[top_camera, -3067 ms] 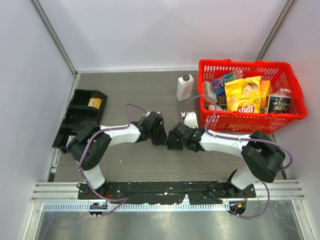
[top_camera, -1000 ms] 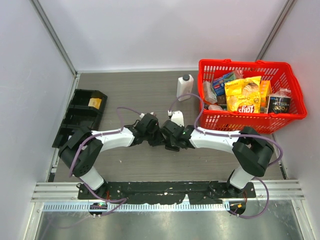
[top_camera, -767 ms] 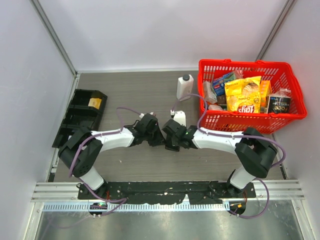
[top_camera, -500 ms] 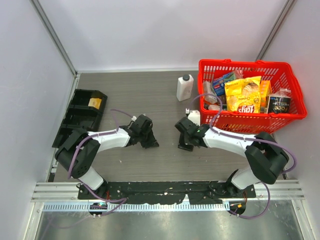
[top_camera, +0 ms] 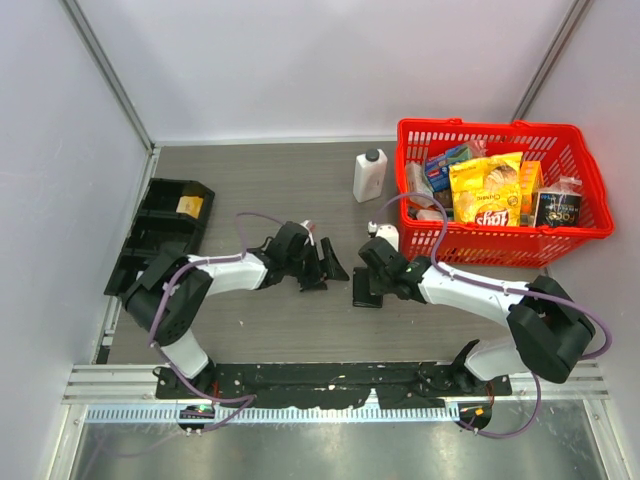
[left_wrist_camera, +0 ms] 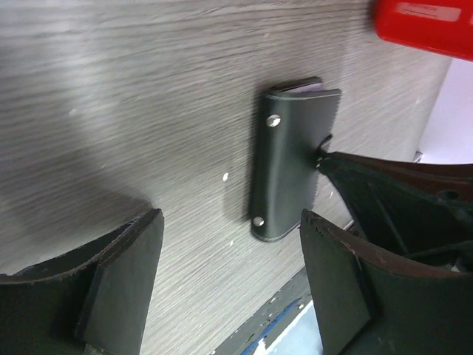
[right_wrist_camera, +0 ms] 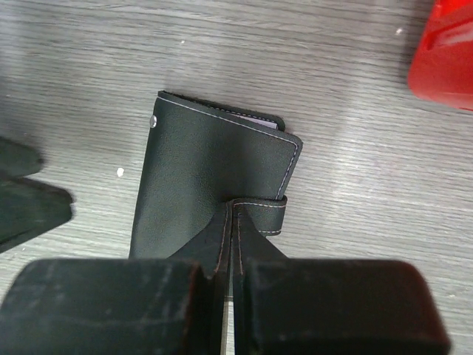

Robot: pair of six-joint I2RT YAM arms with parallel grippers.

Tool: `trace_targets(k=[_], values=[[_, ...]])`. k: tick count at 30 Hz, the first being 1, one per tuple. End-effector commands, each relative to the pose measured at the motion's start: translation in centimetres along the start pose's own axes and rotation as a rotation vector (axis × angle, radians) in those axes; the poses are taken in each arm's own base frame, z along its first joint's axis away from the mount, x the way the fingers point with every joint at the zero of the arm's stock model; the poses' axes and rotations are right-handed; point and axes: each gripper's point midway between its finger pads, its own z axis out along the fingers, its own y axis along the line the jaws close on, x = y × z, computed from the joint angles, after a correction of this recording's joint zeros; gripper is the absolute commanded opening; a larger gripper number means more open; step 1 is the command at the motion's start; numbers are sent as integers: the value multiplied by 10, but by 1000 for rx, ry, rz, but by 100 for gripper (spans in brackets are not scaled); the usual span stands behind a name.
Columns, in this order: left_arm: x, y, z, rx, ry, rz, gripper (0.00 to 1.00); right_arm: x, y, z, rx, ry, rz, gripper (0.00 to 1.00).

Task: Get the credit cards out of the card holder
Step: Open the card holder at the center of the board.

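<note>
The card holder [right_wrist_camera: 207,170] lies folded shut on the grey table [right_wrist_camera: 355,89], between the two grippers and near the red basket [top_camera: 505,190]. A thin pale edge showing at its far end [right_wrist_camera: 255,120] we take to be the credit cards; none are out.

The right gripper [right_wrist_camera: 230,222] is pinched closed on the snap tab [right_wrist_camera: 259,211], with the strap seen running between its fingertips. The left gripper [left_wrist_camera: 229,222] stands with its jaws spread wide, just short of the holder and touching nothing.

Assessment of risk:
- The holder is not pinned. If the right arm pulls on the tab, we judge the whole holder is likely to slide or lift off the table and stay shut.
- The tab is narrow and smooth. The grip on it is slight, and a sharp pull could strip it from the fingers.
- The cards sit deep in their pockets. Once the holder is open, a lone gripper tugging at them could drag it along.

We recommend the left gripper secure the body first.
</note>
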Motion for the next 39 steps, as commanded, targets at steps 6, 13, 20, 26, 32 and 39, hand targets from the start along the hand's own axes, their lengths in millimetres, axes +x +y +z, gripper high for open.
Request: trace_targets(k=[6, 13, 20, 26, 32, 39], values=[[5, -38, 29, 132, 90, 68, 72, -11, 28, -3, -154, -57, -11, 1], [18, -19, 39, 62, 135, 56, 59, -8, 28, 0, -156, -50, -12, 1], [23, -16, 40, 51, 141, 62, 37, -10, 31, 1, -173, -56, -16, 1], [21, -9, 35, 1, 125, 75, 0, -12, 30, 0, -159, -58, -16, 1], [16, 34, 11, -207, 76, 69, 0, -13, 4, -2, -28, -56, -15, 1], [7, 56, -11, -231, 43, -3, 0, 3, -25, 2, 112, 16, -17, 1]])
